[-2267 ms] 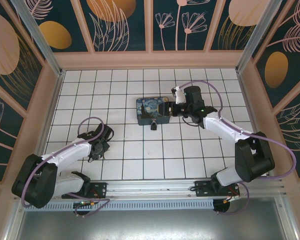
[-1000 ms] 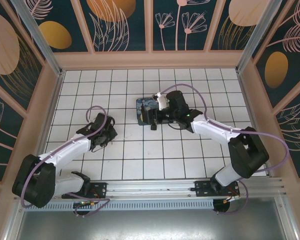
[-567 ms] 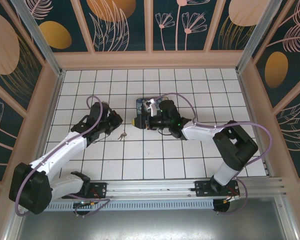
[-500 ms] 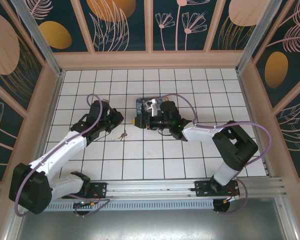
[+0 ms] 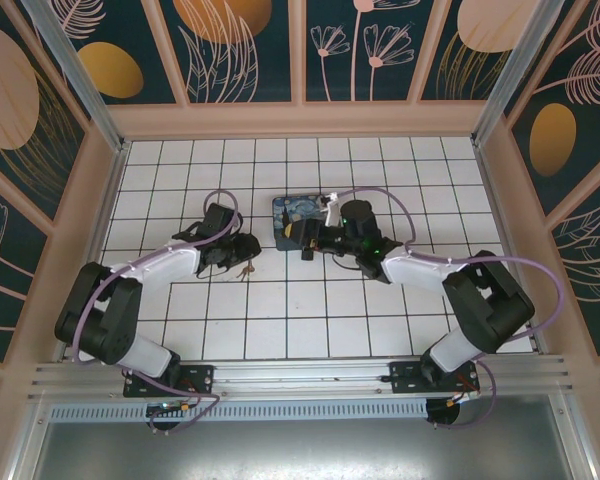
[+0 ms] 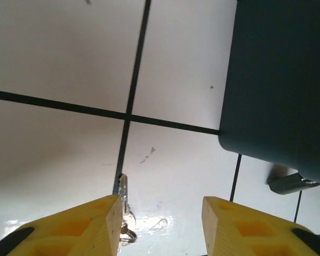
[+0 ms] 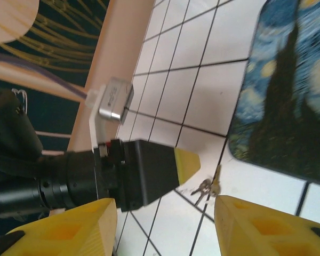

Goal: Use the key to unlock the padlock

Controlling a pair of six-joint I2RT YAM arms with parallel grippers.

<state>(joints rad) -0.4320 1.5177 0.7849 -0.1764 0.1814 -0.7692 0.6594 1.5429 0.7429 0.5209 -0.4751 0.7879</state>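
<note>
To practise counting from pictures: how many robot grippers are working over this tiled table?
2. The left gripper, open, hovers by the key; the right gripper, open, is beside the blue box.

The top external view is lit brightly and evenly from overhead: the white tiled floor [image 5: 310, 310] shows no glare, and only short, soft shadows lie beneath the arms. In the left wrist view, the floor carries a small specular glint at 6 o'clock beside the key [image 6: 124, 205], a grey shadow spreads toward 8 o'clock, and the dark box [image 6: 280, 80] at 2 o'clock is underexposed and soft. In the right wrist view, the right gripper [image 7: 165, 226] has its yellow fingertips [image 7: 69, 224] out of focus from 5 to 8 o'clock.
</note>
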